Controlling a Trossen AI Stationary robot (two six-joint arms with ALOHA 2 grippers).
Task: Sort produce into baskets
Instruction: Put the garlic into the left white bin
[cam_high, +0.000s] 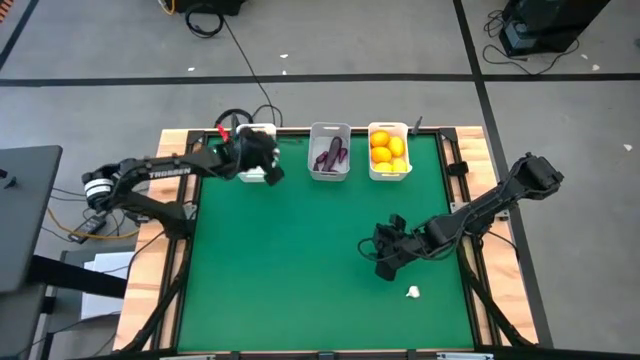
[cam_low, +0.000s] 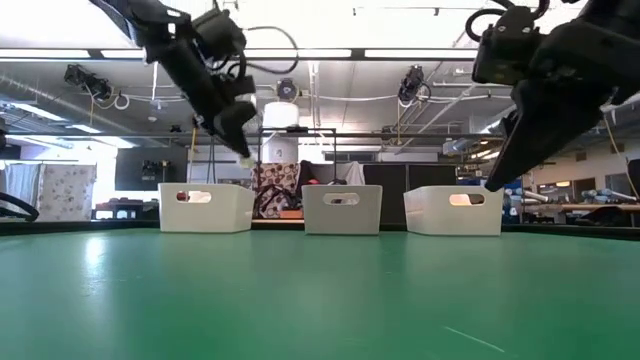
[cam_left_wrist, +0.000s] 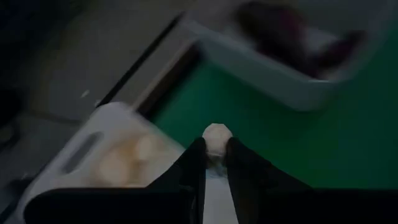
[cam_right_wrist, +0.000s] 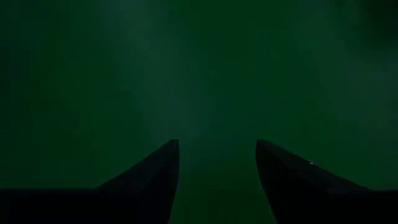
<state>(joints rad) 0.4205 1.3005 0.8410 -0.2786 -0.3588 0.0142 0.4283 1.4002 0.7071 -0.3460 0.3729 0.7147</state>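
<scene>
Garlic delivery looks like the step in hand: from above, the left gripper (cam_high: 268, 172) hovers over the left basket (cam_high: 256, 132) while 1 stray garlic bulb (cam_high: 413, 292) lies near the right gripper (cam_high: 384, 262); its wrist view shows fingers (cam_left_wrist: 194, 163) pinching a garlic bulb (cam_left_wrist: 217, 138), needing release next; the right wrist shows fingers (cam_right_wrist: 158, 165) spread over the green mat (cam_right_wrist: 199, 74).

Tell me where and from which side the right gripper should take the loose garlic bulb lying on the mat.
The garlic bulb lies alone on the green mat, nothing touching it. Likely best from straight above, fingers closing across its widest middle, since it is small, roundish and low. The right gripper is open just beside it; the left gripper holds another garlic bulb over the left basket.
</scene>
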